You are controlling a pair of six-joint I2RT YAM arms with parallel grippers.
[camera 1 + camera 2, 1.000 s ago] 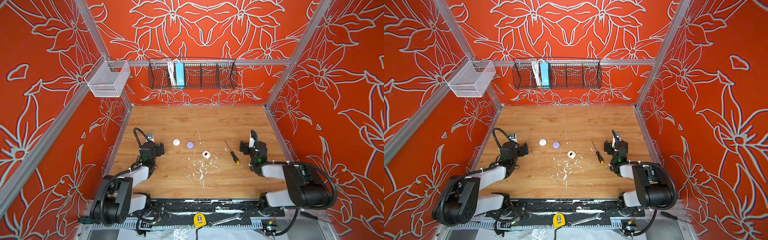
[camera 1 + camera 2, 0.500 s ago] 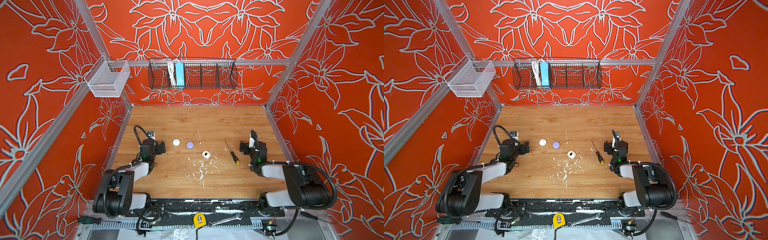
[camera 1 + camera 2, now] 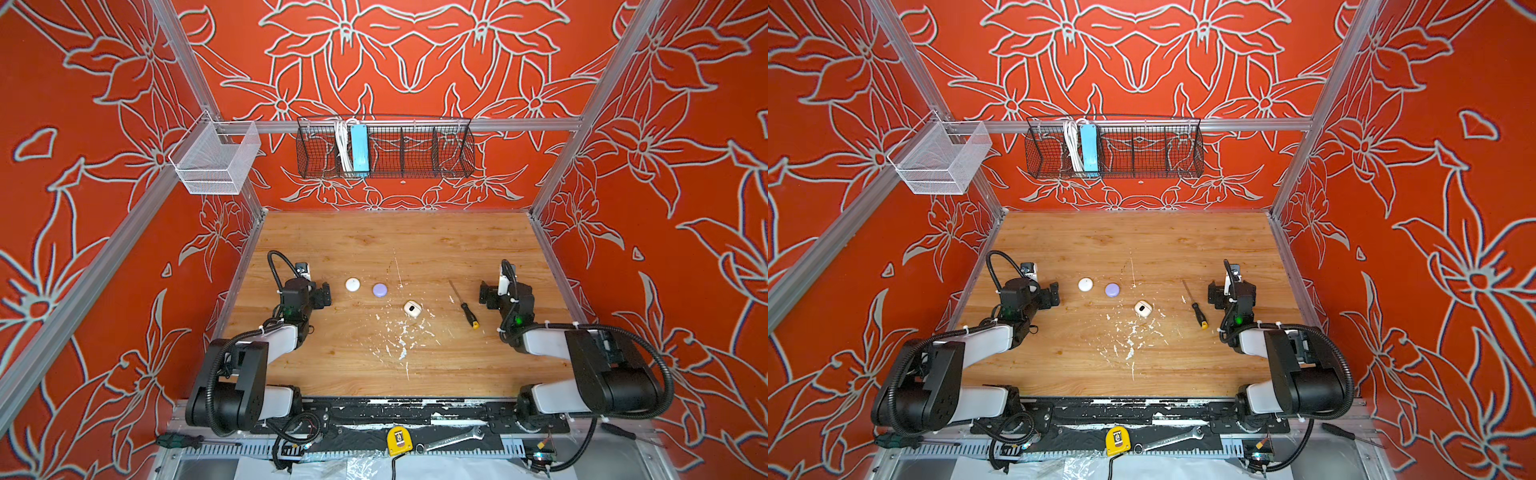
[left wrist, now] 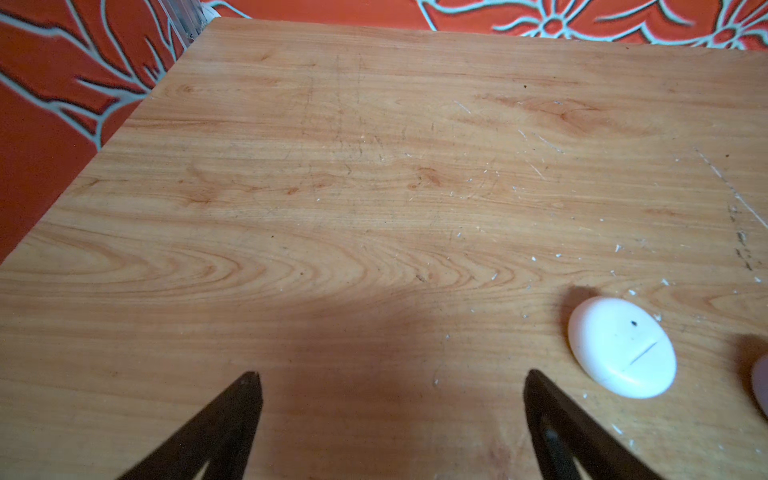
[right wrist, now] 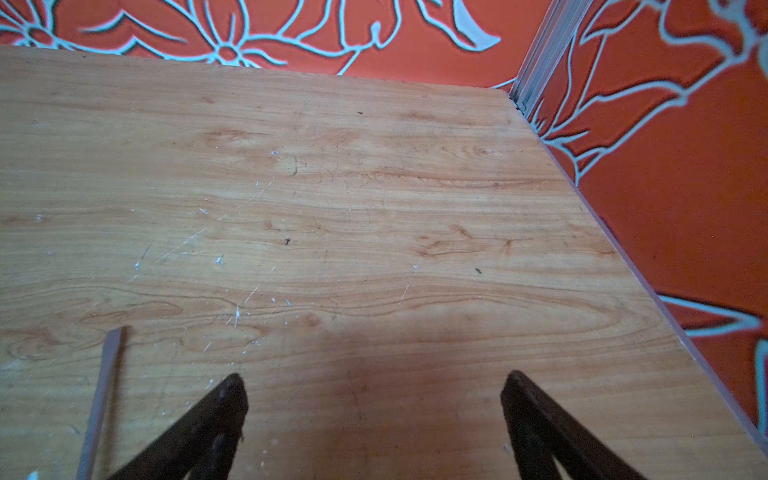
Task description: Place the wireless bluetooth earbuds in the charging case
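At the front rail: a tape measure (image 3: 399, 440) and a wrench (image 3: 451, 439) lay off the counter (image 3: 374, 241), outside my work.
Mid-counter, nearest: white paint flecks (image 3: 403, 338) were scattered just in front of the cream case (image 3: 412, 308). I could not tell whether its lid was up.
My left jaws: spread wide and empty, low over bare wood just beside the white case (image 4: 621, 347).
My right jaws: equally spread, gripping nothing, with the screwdriver (image 3: 464, 304) just beside them toward the middle.
A little farther: the white case and the lavender case (image 3: 380, 289) sat side by side, close but apart, both apparently shut.
The earbuds: I could pick out no loose one in any view. They were either too small to tell from the flecks or inside the cases.
Far wall: a black wire basket (image 3: 384, 147) and a white mesh basket (image 3: 216, 160) hung clear of everything.
Risk: I judged I might pinch a fleck for a bud. The smooth round cases could also skid from a one-sided touch, white knocking lavender, and a careless right sweep could roll the screwdriver.
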